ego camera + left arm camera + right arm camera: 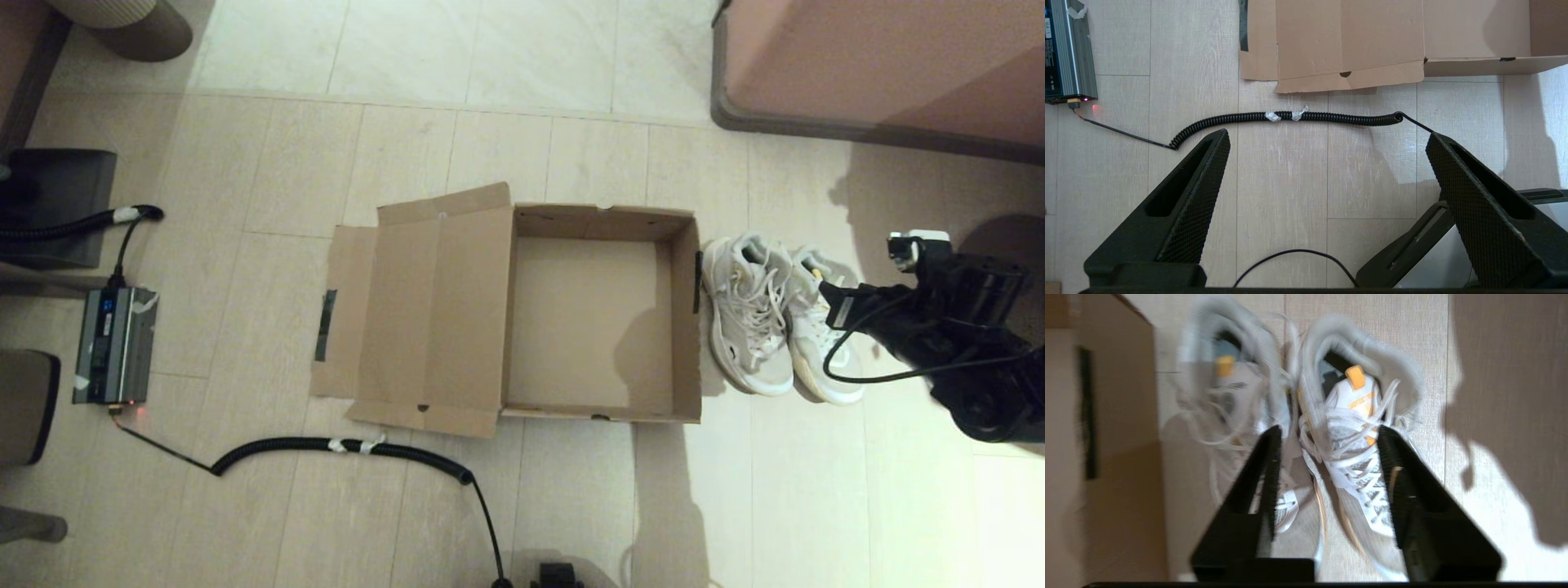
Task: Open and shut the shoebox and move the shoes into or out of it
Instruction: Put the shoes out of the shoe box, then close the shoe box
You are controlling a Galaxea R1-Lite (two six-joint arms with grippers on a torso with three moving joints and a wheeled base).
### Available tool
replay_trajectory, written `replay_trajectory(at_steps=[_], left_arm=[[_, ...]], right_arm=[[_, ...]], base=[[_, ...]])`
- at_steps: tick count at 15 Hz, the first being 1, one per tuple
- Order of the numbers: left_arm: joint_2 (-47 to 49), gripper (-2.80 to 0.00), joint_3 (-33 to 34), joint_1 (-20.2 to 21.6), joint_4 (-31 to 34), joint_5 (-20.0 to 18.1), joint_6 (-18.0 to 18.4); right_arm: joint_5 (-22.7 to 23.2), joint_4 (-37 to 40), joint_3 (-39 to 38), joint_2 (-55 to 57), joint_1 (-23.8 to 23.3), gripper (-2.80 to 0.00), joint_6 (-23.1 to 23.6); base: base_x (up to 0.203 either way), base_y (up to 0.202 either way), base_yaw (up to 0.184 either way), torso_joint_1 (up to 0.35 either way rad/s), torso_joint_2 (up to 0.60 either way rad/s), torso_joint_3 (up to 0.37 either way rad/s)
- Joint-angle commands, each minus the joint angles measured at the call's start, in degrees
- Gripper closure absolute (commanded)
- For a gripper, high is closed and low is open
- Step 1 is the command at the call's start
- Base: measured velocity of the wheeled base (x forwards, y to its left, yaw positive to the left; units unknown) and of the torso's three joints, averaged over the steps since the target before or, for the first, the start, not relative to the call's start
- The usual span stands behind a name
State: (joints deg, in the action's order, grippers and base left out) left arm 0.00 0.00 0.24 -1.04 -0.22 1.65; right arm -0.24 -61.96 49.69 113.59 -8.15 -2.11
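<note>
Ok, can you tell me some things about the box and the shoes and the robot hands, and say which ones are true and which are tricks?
1. The shoebox is open and has nothing inside. True.
2. Both shoes are in the box. False: they sit side by side on the floor, to its right.
3. The right gripper is above the shoe farther from the box, fingers open. True.
4. The left gripper holds the box lid. False: it is open over bare floor near a coiled black cable.

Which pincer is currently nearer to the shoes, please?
Right. The right pincer hangs open directly above the shoes, straddling one. The left pincer is open over bare floor near the shoebox lid.
</note>
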Motion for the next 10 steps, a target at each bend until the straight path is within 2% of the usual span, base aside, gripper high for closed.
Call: replay_trajectory(at_steps=[1, 5, 8, 10], left_arm=[[0.09, -2.80, 0.44, 0.02, -0.10, -0.04, 0.02], [0.09, -2.80, 0.44, 0.02, -0.02, 0.04, 0.02], [0.09, -2.80, 0.44, 0.02, -0.02, -0.04, 0.02], [0.09, -2.80, 0.44, 0.02, -0.02, 0.04, 0.02]], right_arm=[[0.02, -0.42, -3.66, -6.21, 0.52, 0.00, -0.03], [-0.56, -0.48, -18.09, -22.53, 3.65, 0.00, 0.13], [-5.45, -0.43, -33.53, -35.67, 4.73, 0.00, -0.07], [-6.92, -0.41, -42.77, -43.73, 4.98, 0.00, -0.54]], base=[[0.000, 0.000, 0.000, 0.000, 0.00, 0.000], [0.000, 0.000, 0.000, 0.000, 0.00, 0.000], [0.000, 0.000, 0.000, 0.000, 0.00, 0.000], [0.000, 0.000, 0.000, 0.000, 0.00, 0.000]])
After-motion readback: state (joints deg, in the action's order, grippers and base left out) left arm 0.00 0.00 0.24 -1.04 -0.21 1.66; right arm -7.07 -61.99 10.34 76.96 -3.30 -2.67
